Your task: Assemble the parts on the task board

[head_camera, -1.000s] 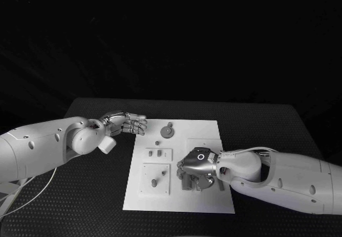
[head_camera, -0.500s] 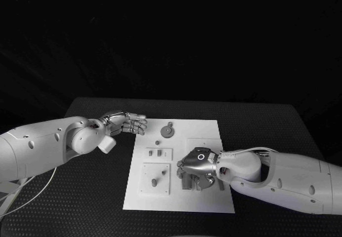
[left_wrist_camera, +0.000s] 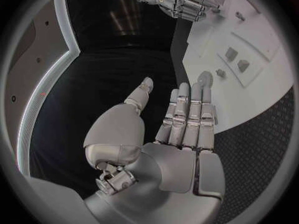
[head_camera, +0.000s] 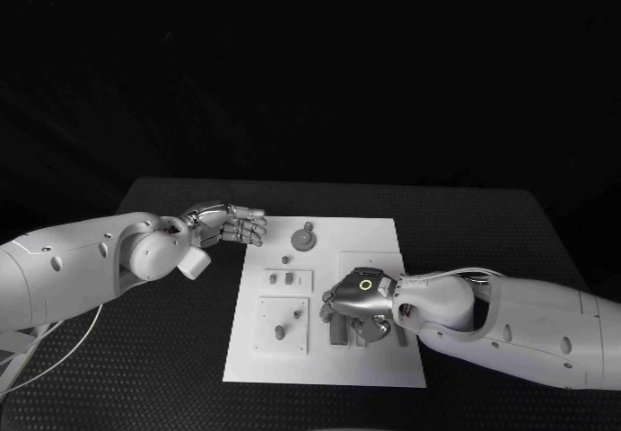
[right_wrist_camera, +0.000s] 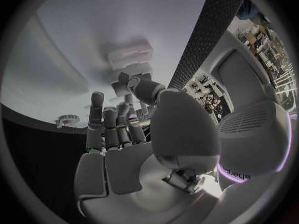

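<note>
The white task board (head_camera: 369,235) lies mid-table. On it are a round gear part (head_camera: 303,239), two small blocks (head_camera: 284,279) and a peg (head_camera: 280,332) in a raised sub-plate. My right hand (head_camera: 359,301) hovers low over the board's right half, fingers pointing down onto dark parts (head_camera: 342,333). In the right wrist view its thumb (right_wrist_camera: 146,90) meets a grey part (right_wrist_camera: 121,79); whether it grips it is unclear. My left hand (head_camera: 231,224) floats off the board's far-left corner, with its fingers (left_wrist_camera: 187,112) loosely bent and together, the thumb apart and nothing held.
The black table (head_camera: 155,341) surrounds the board, with bare matting left and right of it. The left wrist view shows the gear (left_wrist_camera: 204,77), small blocks (left_wrist_camera: 236,59) and my right hand (left_wrist_camera: 181,2) beyond them.
My right hand has shifted very slightly over the dark parts. The left hand and the other parts have not moved.
</note>
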Motion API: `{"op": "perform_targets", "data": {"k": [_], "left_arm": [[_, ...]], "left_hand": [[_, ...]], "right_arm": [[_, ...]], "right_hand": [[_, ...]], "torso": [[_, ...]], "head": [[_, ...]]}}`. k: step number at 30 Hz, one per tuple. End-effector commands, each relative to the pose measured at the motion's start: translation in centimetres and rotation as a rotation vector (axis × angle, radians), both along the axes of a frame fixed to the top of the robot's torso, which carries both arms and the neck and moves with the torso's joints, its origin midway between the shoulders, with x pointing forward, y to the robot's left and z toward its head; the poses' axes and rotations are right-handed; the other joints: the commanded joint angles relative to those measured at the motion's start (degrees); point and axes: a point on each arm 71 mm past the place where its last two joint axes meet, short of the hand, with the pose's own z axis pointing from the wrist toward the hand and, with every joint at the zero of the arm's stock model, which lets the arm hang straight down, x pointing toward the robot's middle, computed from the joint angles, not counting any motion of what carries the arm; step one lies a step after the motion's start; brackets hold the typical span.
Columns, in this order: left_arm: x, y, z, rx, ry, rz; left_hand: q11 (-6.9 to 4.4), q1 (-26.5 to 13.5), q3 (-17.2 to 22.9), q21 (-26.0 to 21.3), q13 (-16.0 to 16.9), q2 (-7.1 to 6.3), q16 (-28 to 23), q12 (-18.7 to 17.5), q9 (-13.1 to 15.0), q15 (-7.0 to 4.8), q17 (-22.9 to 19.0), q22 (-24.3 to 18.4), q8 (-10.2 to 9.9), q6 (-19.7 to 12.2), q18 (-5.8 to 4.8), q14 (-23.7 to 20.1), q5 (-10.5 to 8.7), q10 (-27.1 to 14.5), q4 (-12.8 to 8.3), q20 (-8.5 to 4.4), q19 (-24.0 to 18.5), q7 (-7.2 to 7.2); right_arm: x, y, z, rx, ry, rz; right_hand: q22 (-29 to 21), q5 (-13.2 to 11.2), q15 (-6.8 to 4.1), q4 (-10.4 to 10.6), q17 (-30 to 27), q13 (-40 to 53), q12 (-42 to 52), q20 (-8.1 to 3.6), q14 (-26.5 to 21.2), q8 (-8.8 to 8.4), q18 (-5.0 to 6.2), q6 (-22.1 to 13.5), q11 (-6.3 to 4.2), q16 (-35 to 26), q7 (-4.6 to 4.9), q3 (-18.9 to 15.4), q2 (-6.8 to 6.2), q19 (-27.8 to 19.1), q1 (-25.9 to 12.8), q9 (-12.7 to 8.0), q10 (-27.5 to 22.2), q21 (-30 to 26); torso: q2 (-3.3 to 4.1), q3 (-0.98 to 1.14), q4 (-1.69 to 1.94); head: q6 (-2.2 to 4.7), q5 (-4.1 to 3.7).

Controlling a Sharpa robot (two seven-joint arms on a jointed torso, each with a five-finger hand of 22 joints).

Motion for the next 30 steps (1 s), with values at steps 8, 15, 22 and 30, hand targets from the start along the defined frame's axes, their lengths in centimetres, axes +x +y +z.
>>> {"op": "perform_targets", "data": {"k": [8, 15, 22, 30], "left_arm": [[0.0, -0.2, 0.1, -0.016, 0.000, -0.014], [0.0, -0.2, 0.1, -0.016, -0.001, -0.014], [0.0, -0.2, 0.1, -0.016, -0.004, -0.012], [0.0, -0.4, 0.1, -0.018, -0.008, -0.012]], "left_hand": [[-0.17, -0.43, -0.33, 0.09, 0.07, -0.01, -0.22, -0.01, 0.10, 0.11, 0.09, -0.04, -0.21, -0.52, 0.37, 0.03, -0.02, -0.22, -0.15, -0.17, -0.21, -0.04], [-0.17, -0.42, -0.35, 0.09, 0.08, -0.01, -0.22, 0.00, 0.10, 0.11, 0.09, -0.04, -0.21, -0.52, 0.37, 0.03, -0.02, -0.21, -0.15, -0.17, -0.21, -0.05], [-0.18, -0.40, -0.35, 0.09, 0.08, -0.01, -0.22, 0.00, 0.10, 0.11, 0.10, -0.04, -0.20, -0.52, 0.37, 0.04, -0.02, -0.21, -0.16, -0.17, -0.21, -0.05], [-0.18, -0.35, -0.35, 0.09, 0.08, -0.01, -0.22, 0.00, 0.11, 0.11, 0.11, -0.04, -0.20, -0.51, 0.38, 0.04, -0.02, -0.21, -0.18, -0.18, -0.21, -0.06]], "right_arm": [[0.0, -0.5, 0.3, 0.048, -0.001, -0.016], [0.2, -1.8, 1.3, 0.183, 0.004, -0.093], [1.1, -3.7, 2.5, 0.338, 0.106, -0.247], [3.3, -7.5, 3.1, 0.384, 0.220, -0.462]], "right_hand": [[0.03, 0.11, 0.35, 0.28, -0.39, -0.51, 0.31, 0.26, -0.56, -1.67, 0.77, -4.14, 0.27, 0.29, -1.24, 0.73, -0.85, -0.13, 0.08, -0.80, -0.61, -0.33], [0.11, 0.12, 0.34, 0.62, -0.54, -0.77, 0.97, -0.08, 0.26, -1.44, 0.77, -5.20, 0.34, 0.99, -0.15, 0.84, -0.45, 0.93, -0.11, -0.73, -0.36, 0.24], [0.09, 0.11, -0.01, 0.90, -0.67, -1.27, 1.77, -0.76, 1.93, -0.10, 0.77, -4.15, 0.04, 1.35, 3.12, -0.72, 0.09, 2.58, -2.81, -0.27, 0.83, 1.00], [0.14, 0.12, -0.66, 2.28, -0.58, -1.84, 2.71, -1.55, 4.15, 1.36, 0.77, -2.39, -0.68, 1.65, 5.85, -4.41, 1.30, 4.67, -7.14, 0.26, 3.07, 2.03]], "torso": [[0.00, -0.01, 0.03], [-0.02, -0.03, 0.04], [-0.02, -0.01, 0.00], [-0.02, -0.01, -0.08]], "head": [[0.08, -0.06], [0.35, -0.20], [0.61, -0.34], [1.06, -0.66]]}}
